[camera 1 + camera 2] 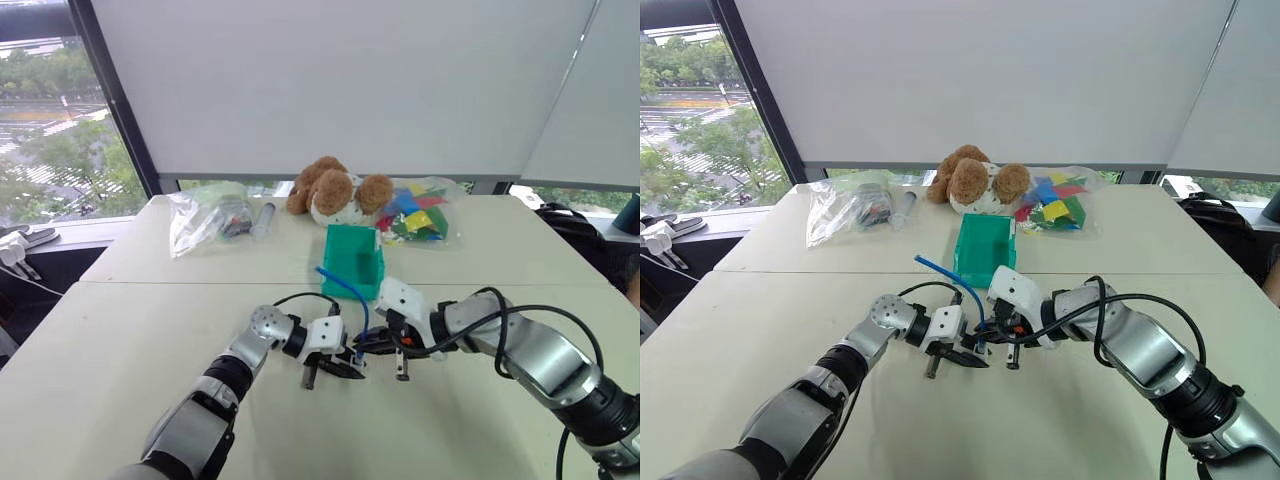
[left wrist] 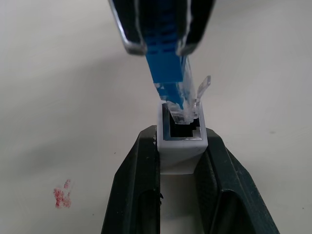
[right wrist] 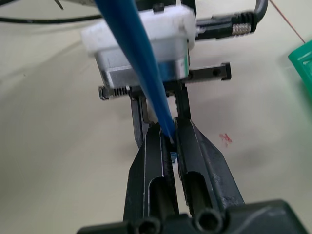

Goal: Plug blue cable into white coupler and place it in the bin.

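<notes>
Left gripper (image 2: 180,195) clamps the tiny white boxy plastic coupler (image 2: 181,146); right gripper (image 3: 168,146) pinches the thin bright-blue cable (image 2: 165,63), clear plug at the socket's mouth.

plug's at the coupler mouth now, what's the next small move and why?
Probably ease the right gripper along the socket's axis to seat the plug. The left gripper clamps the white coupler with its socket open toward the blue cable. The clear plug's tip sits at the opening, angled slightly, its latch tab outside, so it looks only partly in.
</notes>
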You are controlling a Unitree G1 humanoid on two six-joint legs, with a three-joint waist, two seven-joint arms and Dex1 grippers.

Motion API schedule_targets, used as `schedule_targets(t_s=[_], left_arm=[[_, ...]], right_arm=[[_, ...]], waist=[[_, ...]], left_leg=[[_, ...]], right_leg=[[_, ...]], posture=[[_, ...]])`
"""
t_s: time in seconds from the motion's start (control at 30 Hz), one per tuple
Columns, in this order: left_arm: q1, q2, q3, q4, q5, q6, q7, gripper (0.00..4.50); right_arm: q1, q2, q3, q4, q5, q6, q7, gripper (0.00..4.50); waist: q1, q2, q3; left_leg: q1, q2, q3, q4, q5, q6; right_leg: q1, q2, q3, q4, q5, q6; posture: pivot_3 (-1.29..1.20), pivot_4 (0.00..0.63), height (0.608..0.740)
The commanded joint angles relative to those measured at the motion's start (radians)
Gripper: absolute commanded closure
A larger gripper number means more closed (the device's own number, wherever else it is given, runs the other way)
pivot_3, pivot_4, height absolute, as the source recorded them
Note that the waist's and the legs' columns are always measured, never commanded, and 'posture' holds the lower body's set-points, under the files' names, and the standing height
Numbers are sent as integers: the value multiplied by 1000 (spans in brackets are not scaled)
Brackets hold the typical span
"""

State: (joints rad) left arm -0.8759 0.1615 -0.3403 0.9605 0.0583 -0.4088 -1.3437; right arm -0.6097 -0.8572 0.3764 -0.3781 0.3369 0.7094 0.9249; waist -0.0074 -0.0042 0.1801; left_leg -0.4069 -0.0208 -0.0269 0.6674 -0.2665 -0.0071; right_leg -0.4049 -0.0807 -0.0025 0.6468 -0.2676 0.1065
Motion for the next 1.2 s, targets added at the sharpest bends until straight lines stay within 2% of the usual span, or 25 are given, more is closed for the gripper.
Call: schedule_targets(t_s=[0.03, 0.7, 1.2], left_arm=[[10, 5, -24, 43, 50, 19, 30, 4135], [6, 0, -23, 53, 49, 15, 29, 4135], [12, -2, -24, 50, 47, 14, 27, 4135]], right_arm=[[9, 9, -16, 11, -31, -18, 12, 4500], [-19, 51, -2, 67, -132, -81, 75, 4500], [-13, 78, -26, 31, -114, -69, 119, 4500]], waist=[[0, 0, 0], [1, -1, -2], [3, -2, -2]], left_leg=[[0, 0, 0, 0, 0, 0], [1, 0, 0, 0, 0, 0], [1, 0, 0, 0, 0, 0]], right_leg=[[0, 0, 0, 0, 0, 0], [1, 0, 0, 0, 0, 0], [1, 0, 0, 0, 0, 0]], posture=[[0, 150, 740], [0, 150, 740], [0, 150, 740]])
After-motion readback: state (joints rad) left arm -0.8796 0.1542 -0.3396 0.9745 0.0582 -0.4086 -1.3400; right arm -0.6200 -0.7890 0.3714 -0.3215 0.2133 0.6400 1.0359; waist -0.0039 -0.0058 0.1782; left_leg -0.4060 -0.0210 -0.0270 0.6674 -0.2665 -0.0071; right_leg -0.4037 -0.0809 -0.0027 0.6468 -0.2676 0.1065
